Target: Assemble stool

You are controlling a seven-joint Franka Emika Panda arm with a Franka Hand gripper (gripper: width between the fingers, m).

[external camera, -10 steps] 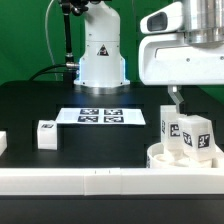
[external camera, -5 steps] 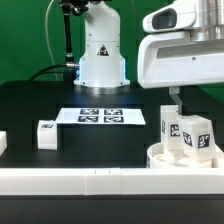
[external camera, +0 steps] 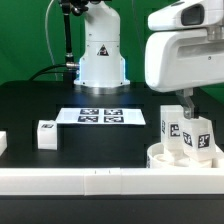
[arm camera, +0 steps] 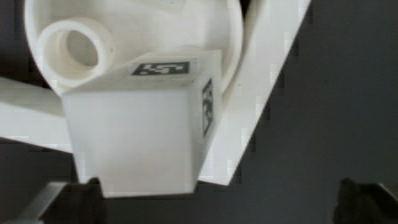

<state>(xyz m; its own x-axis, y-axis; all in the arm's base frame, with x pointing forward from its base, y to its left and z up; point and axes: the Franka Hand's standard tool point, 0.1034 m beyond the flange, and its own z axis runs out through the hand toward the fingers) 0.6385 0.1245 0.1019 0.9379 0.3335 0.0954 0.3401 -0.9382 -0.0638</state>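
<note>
Black matte table (external camera: 30, 115), green backdrop (external camera: 25, 30), white arm base (external camera: 100, 55) at the back. You've got the seat (external camera: 160, 157) at the exterior view's right, just behind the long white border rail (external camera: 80, 180). It is a thick round white plastic disc with a raised rim, and its right side is cut off by the frame. Two boxy white legs stand upright on it, the left upright leg (external camera: 172, 125) and the right upright leg (external camera: 199, 136), both with black-and-white square tags. A loose leg (external camera: 46, 134) lies on the table at the exterior view's left, well apart from the seat. A white piece at the far left edge is cropped too much to identify. The marker board (external camera: 100, 116) lies flat mid-table. The arm's big housing hides most of the gripper (arm camera: 224, 198) in the exterior view; you see only one dark finger (external camera: 186, 102) just above the legs. The wrist view shows the jaws apart, with a tagged leg top (arm camera: 151, 140) between them, nearer one finger; contact unclear, and you can't tell which leg. Only that view shows a round hole (arm camera: 80, 48) in the seat.
</note>
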